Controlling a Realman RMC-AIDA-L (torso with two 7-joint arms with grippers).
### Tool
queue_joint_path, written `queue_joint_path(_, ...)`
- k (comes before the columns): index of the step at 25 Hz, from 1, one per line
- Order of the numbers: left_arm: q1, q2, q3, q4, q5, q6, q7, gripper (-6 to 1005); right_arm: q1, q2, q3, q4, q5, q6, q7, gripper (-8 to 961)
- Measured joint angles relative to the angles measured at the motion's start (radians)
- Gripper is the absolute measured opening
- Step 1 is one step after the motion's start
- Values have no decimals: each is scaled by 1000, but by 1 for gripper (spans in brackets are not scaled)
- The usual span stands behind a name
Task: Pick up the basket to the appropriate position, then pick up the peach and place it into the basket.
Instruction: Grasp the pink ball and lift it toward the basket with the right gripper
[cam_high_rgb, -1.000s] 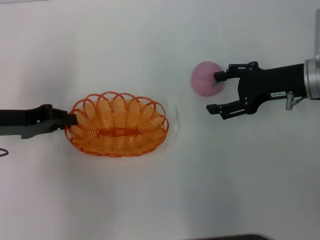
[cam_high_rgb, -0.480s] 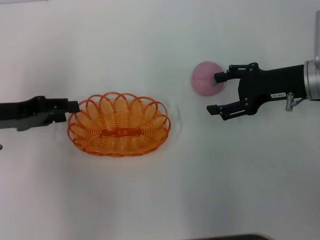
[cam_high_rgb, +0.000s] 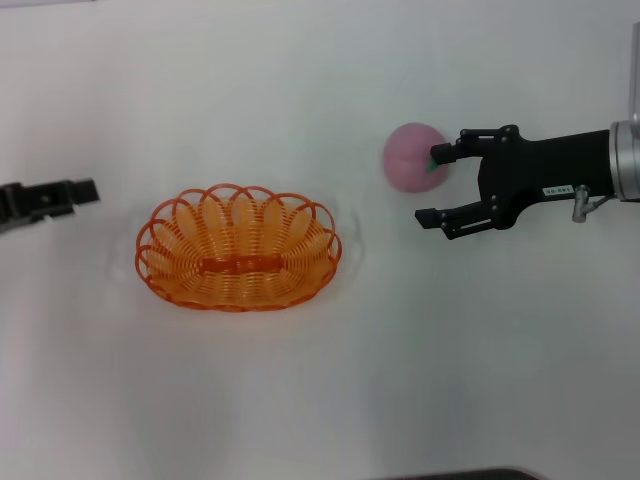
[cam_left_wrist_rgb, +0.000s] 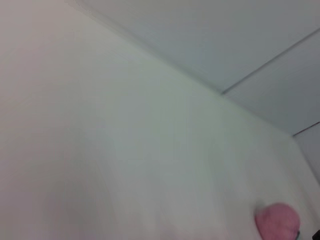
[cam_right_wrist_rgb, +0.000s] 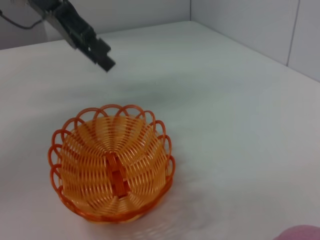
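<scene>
The orange basket (cam_high_rgb: 238, 248) sits on the white table, left of centre; it also shows in the right wrist view (cam_right_wrist_rgb: 112, 167). My left gripper (cam_high_rgb: 78, 191) is open and empty, a short way clear of the basket's left end; it shows too in the right wrist view (cam_right_wrist_rgb: 102, 57). The pink peach (cam_high_rgb: 410, 157) lies at the right and shows in the left wrist view (cam_left_wrist_rgb: 277, 222). My right gripper (cam_high_rgb: 432, 186) is open. Its far fingertip (cam_high_rgb: 440, 153) is at the peach's right side by the green mark, and the peach is not between the fingers.
The white table (cam_high_rgb: 300, 400) carries nothing else. A wall with panel seams (cam_right_wrist_rgb: 240, 20) rises behind the table's far edge. A dark edge (cam_high_rgb: 450, 474) shows at the bottom of the head view.
My left gripper has let go of the basket's left rim and drawn back to the left. The basket shifted slightly right and now rests alone. The right arm and peach have not moved.
</scene>
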Motion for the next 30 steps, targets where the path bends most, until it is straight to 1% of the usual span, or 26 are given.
queue_joint_path(3,27,-12,-63,7,-63,14,177,635,-1,0,3,1,2,0,-1,925)
queue_joint_path(5,54,-17,-75,8,-119,15,288,651,-2,1,4,1,4,0,-2,925)
queue_joint_path(8,81,-20,-75,2,-166,34,454,674,-2,3,6,1,6,0,-15,925)
queue_joint_path(11,100,-24,-79,-7,-176,70,615,697,-2,5,6,-2,6,-2,-15,925)
queue_joint_path(15,132,-27,-97,-64,-208,143,895,728,-1,9,7,-4,7,-4,-15,924)
queue_joint_path(17,152,-28,-102,-85,-211,161,1023,743,-1,10,7,-2,7,-3,-15,924)
queue_joint_path(19,168,-30,-102,-91,-211,168,1117,759,-1,11,7,-3,7,-2,-15,924)
queue_joint_path(21,183,-30,-104,-93,-211,171,1178,774,-2,13,7,-5,7,-3,-13,924)
queue_joint_path(25,189,-30,-109,-100,-180,165,1254,802,-2,14,7,-6,10,-5,-10,924)
queue_joint_path(30,189,-25,-126,-111,-145,170,1276,835,-2,14,9,-1,18,-5,-13,925)
